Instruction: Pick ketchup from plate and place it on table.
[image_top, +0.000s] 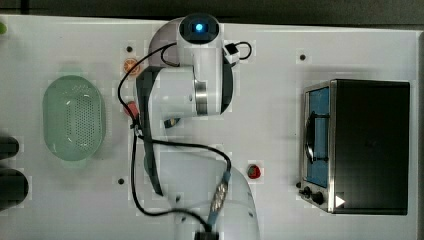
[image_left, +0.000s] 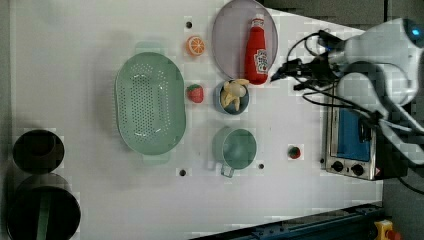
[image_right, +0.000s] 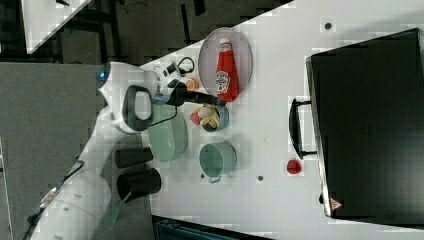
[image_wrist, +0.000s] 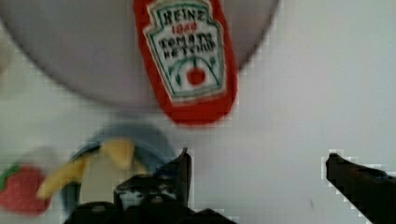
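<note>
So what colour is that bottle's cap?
White, on the red ketchup; clearest in the left view.

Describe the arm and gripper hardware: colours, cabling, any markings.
The glossy white, rounded arm has dark grey seams, a silver joint ring and a round cap with a glowing blue light. Loose black cables loop along its links, with a braided section near the base. The gripper has two dark, scuffed fingers. No lettering is legible on the arm.

Ketchup (image_wrist: 187, 56) label reads "HEINZ TOMATO KETCHUP".
</note>
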